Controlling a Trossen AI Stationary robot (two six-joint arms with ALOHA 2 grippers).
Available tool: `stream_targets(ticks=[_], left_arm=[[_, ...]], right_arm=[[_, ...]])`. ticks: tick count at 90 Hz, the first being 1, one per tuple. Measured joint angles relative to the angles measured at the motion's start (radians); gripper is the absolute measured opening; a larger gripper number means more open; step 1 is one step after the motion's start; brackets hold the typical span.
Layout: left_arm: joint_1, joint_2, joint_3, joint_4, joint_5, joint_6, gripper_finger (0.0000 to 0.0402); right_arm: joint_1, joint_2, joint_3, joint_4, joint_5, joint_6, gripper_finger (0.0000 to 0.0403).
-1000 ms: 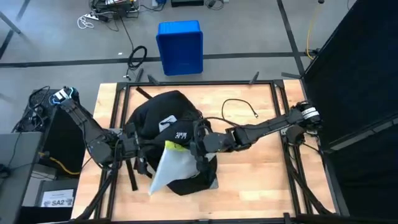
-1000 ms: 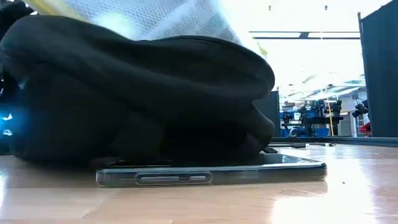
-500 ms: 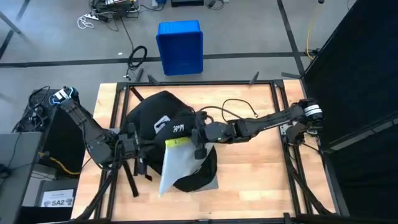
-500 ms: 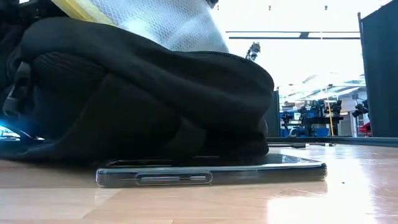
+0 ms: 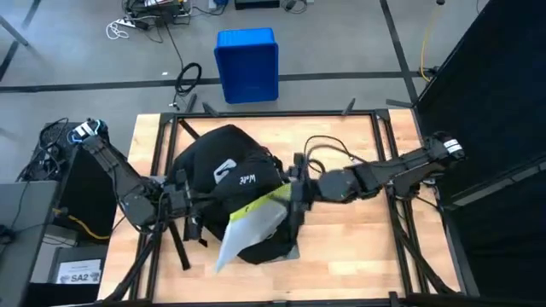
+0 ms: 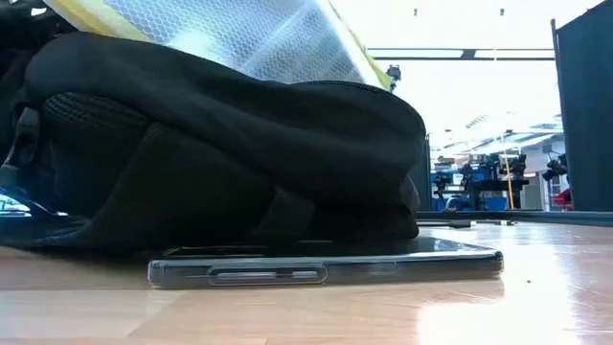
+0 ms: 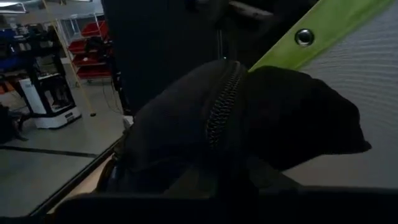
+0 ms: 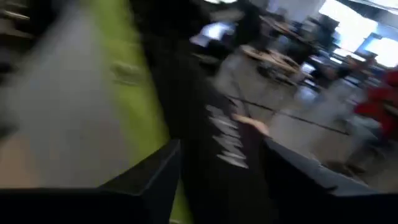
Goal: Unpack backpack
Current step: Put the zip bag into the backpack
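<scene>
The black backpack (image 5: 226,175) lies on the table's left half, its white print (image 5: 248,180) facing up. A white mesh pouch (image 5: 247,223) with a yellow-green edge (image 5: 266,203) sticks out of its opening toward the near edge. My left gripper (image 5: 182,200) sits at the backpack's left side, shut. My right gripper (image 5: 296,192) is at the backpack's right side, open. In the right wrist view its fingers (image 8: 155,180) stand on either side of black fabric with white lettering (image 8: 227,143). My left gripper is shut on the backpack's left side, close to a zipper line (image 7: 217,118). It comes in level from the table's left. The fabric hides the fingers, so the kind of hold does not show. The backpack rests on the table. My right gripper: I cannot tell whether it touches the fabric.
A flat dark device in a clear case (image 6: 326,266) lies under the backpack's near end. A thin black cable (image 5: 328,145) lies on the wood at the far right. A blue box (image 5: 247,64) stands on the floor beyond the far edge. Bare wood (image 5: 358,243) lies to the right.
My right gripper has moved toward the table's right edge, from over the backpack's opening to its right side. The mesh pouch has turned, so its yellow-green edge now slants toward the right. The backpack's top has shifted a little.
</scene>
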Motion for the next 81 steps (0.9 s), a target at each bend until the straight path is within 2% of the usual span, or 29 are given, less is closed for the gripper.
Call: stream_targets(ticks=[11, 22, 29, 45, 56, 81], left_arm=[[0.000, 0.000, 0.000, -0.001, -0.001, 0.000, 0.0000], [0.000, 0.000, 0.000, 0.002, -0.003, 0.000, 0.0000], [0.000, 0.000, 0.000, 0.003, -0.003, -0.001, 0.0000], [0.000, 0.000, 0.000, 0.005, -0.003, -0.001, 0.0000], [0.000, 0.000, 0.000, 0.005, -0.002, 0.000, 0.0000], [0.002, 0.000, 0.000, 0.017, 0.064, 0.030, 0.0000]], right_arm=[[0.056, 0.009, 0.001, 0.029, -0.104, 0.011, 0.0200], [0.087, 0.079, 0.002, 0.023, -0.184, 0.036, 0.0170], [0.087, 0.147, 0.001, 0.018, -0.164, 0.038, 0.0140], [0.032, 0.318, 0.000, 0.086, -0.027, 0.010, 0.0058], [-0.041, 0.403, 0.000, 0.213, -0.027, 0.003, 0.0011], [-0.206, 0.480, 0.000, 0.224, -0.044, 0.127, 0.0010]])
